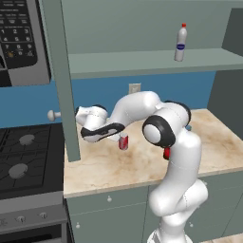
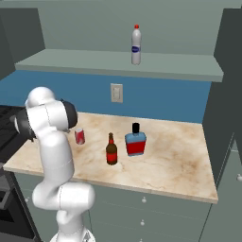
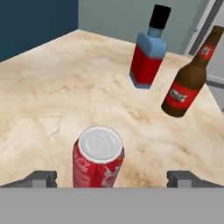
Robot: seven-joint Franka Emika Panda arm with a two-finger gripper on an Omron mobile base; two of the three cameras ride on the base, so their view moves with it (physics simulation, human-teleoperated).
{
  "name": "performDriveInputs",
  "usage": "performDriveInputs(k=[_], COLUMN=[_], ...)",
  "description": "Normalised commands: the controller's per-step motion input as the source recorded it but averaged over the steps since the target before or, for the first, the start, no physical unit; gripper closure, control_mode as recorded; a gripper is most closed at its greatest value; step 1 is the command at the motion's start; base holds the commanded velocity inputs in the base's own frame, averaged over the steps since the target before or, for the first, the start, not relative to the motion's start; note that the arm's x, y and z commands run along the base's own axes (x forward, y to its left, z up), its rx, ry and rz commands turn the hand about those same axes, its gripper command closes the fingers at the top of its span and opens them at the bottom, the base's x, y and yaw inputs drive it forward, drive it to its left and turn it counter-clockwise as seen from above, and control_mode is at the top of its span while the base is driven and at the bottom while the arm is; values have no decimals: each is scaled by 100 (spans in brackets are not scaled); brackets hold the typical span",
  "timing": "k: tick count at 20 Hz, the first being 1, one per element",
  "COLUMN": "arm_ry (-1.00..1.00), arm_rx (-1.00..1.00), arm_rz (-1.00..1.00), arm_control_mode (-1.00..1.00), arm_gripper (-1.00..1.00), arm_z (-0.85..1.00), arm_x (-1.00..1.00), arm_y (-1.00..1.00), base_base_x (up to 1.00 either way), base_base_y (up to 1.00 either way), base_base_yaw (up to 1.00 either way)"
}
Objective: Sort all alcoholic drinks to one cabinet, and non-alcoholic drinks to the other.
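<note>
Bare marble counter (image 3: pixel 52 100) lies open around the small red soda can (image 3: pixel 98 162); beyond it stand the squat red-and-blue bottle (image 3: pixel 148 54) and the slim brown glass bottle (image 3: pixel 189 76).

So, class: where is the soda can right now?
The soda can stands on the counter, left of the beer bottle, ahead of the open gripper's fingertips.

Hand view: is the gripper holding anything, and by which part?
Nothing is held. The open gripper has its fingertips short of the red soda can, not closed on it.
</note>
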Motion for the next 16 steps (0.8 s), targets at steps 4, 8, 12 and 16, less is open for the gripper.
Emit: performDriveInputs(k=[4, 8, 12, 16], arm_ry=[-7, -5, -3, -2], arm_rx=[-2, -2, -2, -1], arm_rz=[-6, -7, -10, -11], arm_control_mode=[-100, -100, -100, -100], arm_gripper=[-100, -100, -100, -100], arm_z=[-22, -22, -22, -23], arm_x=[5, 1, 0, 0], arm_y=[14, 6, 0, 0], base_base_x=[0, 0, 0, 0], base_base_y=[0, 0, 0, 0], base_base_yaw=[0, 0, 0, 0])
